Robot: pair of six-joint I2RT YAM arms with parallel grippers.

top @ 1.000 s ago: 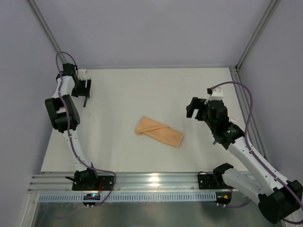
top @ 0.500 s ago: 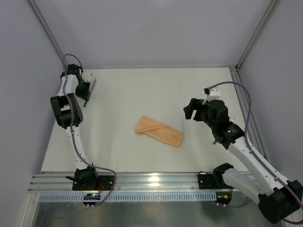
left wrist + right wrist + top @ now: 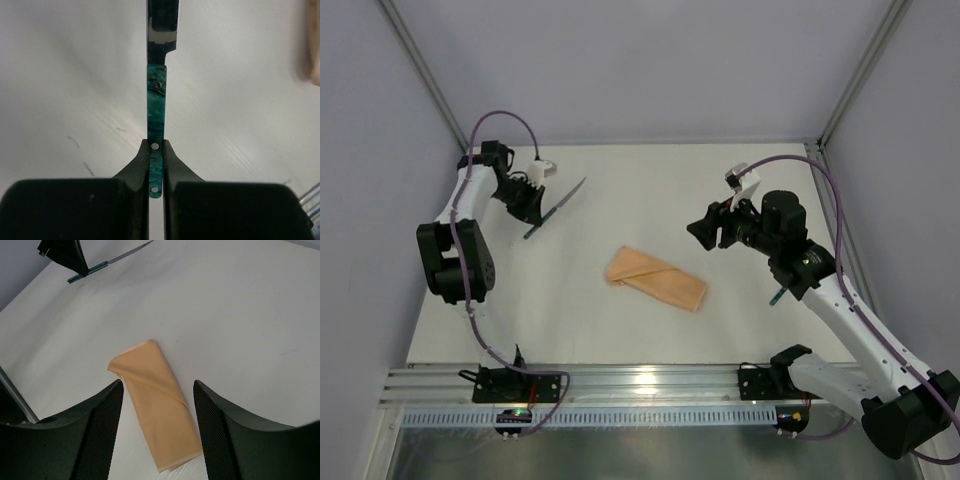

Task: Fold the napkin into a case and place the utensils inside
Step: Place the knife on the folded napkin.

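Now that the left jaws have gone from wide apart to pressed tight on the knife (image 3: pixel 155 110), I have the first utensil in hand. The left wrist view shows them pinching the teal handle near its butt, with the silver blade running straight out ahead. From above, that arm has swung in from the far left corner, and the knife looks to be carried clear of the counter (image 3: pixel 640 185), tip toward the middle.

The case (image 3: pixel 657 279), the napkin already folded into a narrow peach pouch, lies where it lay a second ago at mid-counter, well apart from the knife. The right jaws are spread and hold nothing. They have turned toward the case and hang near it, and the right wrist view frames the pouch between them.

I judge the fold done and the loading under way. I cannot tell which end of the pouch is open. A teal sliver (image 3: pixel 776 296) beside the right forearm may be the fork, but it is mostly hidden.
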